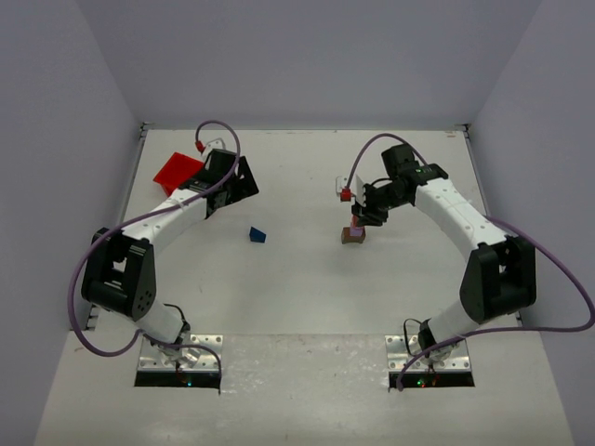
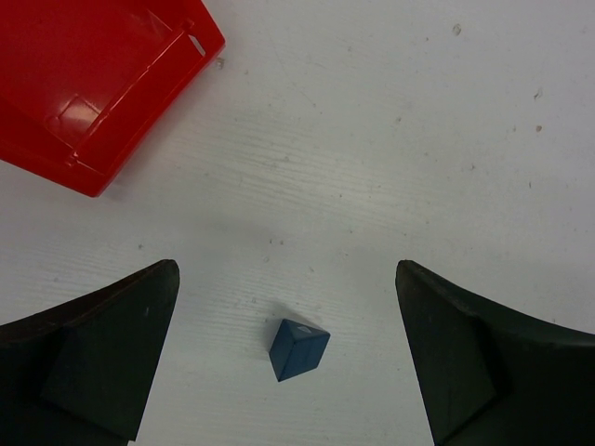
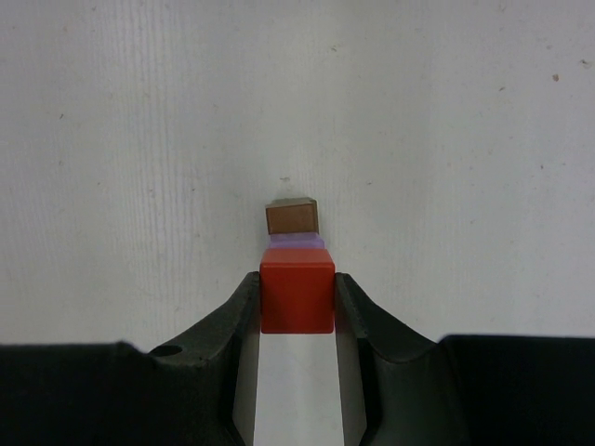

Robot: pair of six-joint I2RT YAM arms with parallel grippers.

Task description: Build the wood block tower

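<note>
In the right wrist view my right gripper [image 3: 297, 297] is shut on an orange-red block [image 3: 297, 295], pinched between both fingers. Directly under it is a lilac-purple block [image 3: 297, 241] stacked on a brown block [image 3: 292, 217]. I cannot tell whether the red block touches the purple one. From above, this small tower [image 1: 353, 234] stands right of centre beneath the right gripper [image 1: 357, 218]. A dark blue wedge [image 2: 298, 348] lies alone on the table [image 1: 257, 235]. My left gripper [image 2: 286, 307] hangs above it, open wide, fingers on either side and well apart from it.
A red plastic bin [image 1: 177, 171] lies at the back left, just behind the left gripper [image 1: 244, 184]; its corner shows in the left wrist view [image 2: 93, 84]. White walls enclose the table [image 1: 297, 297] on three sides.
</note>
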